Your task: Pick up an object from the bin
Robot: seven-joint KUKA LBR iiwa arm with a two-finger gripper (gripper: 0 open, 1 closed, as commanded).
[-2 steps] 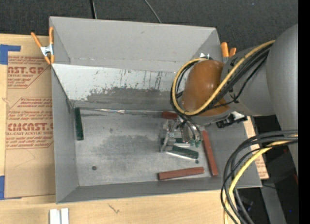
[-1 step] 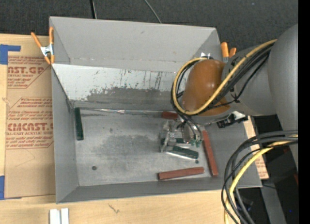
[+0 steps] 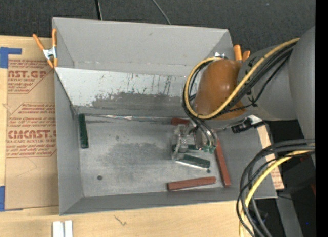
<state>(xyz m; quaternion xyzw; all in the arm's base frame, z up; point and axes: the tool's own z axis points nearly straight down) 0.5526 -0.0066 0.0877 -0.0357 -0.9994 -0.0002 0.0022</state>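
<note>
Toward the scuffed metal bin's [image 3: 128, 154] right, jaws of unclear state overhang a flat dark-green bar [image 3: 199, 161].

Bkgd: dk grey carpet floor [image 3: 246, 0] up top; light wood tabletop [image 3: 154, 220] along btm.

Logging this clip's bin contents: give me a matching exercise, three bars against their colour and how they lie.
Things:
1 left bar
2 front bar
3 right bar

Colour and lie:
a reddish-brown, lying crosswise
b dark green, running front to back
c reddish-brown, running front to back

Pairs: 1-b, 2-a, 3-c.
</note>
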